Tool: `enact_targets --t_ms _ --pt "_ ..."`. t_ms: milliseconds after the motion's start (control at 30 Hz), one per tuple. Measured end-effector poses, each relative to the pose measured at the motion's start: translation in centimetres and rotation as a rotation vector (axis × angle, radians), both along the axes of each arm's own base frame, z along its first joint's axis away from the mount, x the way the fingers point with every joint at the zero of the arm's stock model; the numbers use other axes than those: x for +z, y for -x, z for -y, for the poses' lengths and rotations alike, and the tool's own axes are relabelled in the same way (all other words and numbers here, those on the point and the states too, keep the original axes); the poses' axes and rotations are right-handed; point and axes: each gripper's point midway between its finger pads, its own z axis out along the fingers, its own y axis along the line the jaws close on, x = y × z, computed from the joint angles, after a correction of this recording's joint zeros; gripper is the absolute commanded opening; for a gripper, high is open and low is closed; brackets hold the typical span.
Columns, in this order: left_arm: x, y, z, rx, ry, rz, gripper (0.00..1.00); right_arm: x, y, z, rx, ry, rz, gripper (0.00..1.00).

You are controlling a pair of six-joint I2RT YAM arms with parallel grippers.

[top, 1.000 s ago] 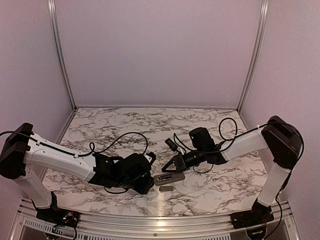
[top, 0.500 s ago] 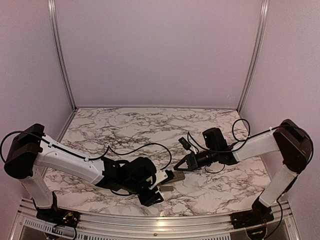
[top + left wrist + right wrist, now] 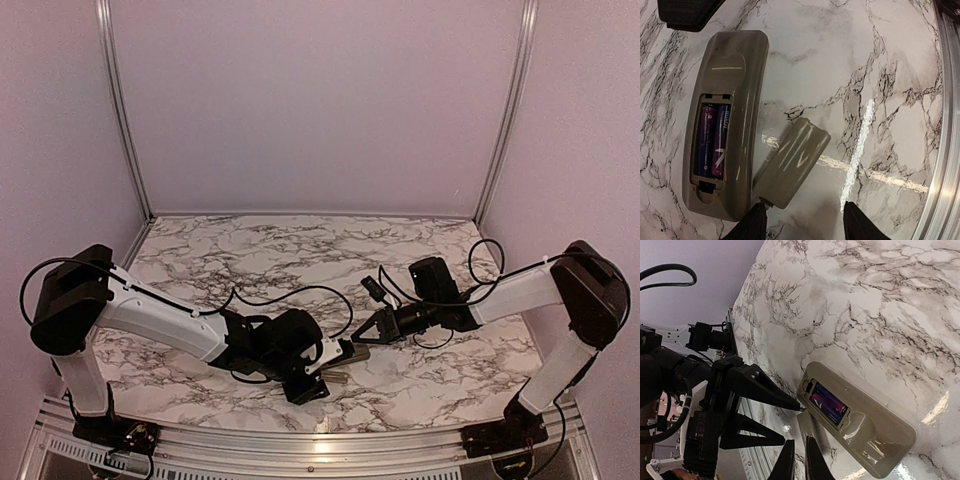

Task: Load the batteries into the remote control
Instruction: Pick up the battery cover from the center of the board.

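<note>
Nearest the front edge, my left end effector (image 3: pixel 805 215) hangs low over the marble surface (image 3: pixel 880 75), released, its fingers spread with nothing gripped. Between them, toward 12 o'clock, the loose battery cover (image 3: pixel 792 162) lies flat and tilted, its far end pointing to 1 o'clock. Its near corner sits just by my 9 o'clock finger, but I cannot tell whether they touch.

At the cover's 10 o'clock the remote control (image 3: pixel 735 90) lies face down, tan-grey back up, close to the middle of the front edge. Its recess is uncovered and two purple batteries (image 3: pixel 712 142) lie in it side by side. They carry white lettering that I cannot read.

Beyond the remote, at its 1 o'clock in the overhead view, my right end effector (image 3: pixel 800 450) hovers clenched on nothing, its tips aimed at the remote and just clear of it. Black cables (image 3: pixel 290 292) trail over the marble behind both arms.
</note>
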Motion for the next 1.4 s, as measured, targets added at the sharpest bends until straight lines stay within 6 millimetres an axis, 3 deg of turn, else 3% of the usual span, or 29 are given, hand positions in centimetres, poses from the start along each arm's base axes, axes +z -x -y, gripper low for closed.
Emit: enact_targets --t_ms 367,867,1133,1267,1400 --pt "-0.3 -2.2 -0.2 0.002 -0.029 0.031 0.54 0.0 0.0 0.0 -0.001 -0.001 -0.001 0.07" --pt "-0.8 0.2 -0.4 -0.176 -0.045 -0.015 0.39 0.0 0.0 0.1 0.004 0.0 0.006 0.07" --pt "-0.9 -1.4 -1.0 -0.164 -0.064 0.034 0.57 -1.2 0.9 0.7 0.008 0.023 -0.023 0.06" --pt "-0.8 -2.6 -1.3 -0.152 -0.074 0.064 0.61 -2.0 2.3 1.6 0.01 0.037 -0.056 0.05" --pt "0.1 -2.8 -0.3 -0.182 -0.042 0.073 0.61 -2.5 3.3 2.1 0.013 0.044 -0.084 0.04"
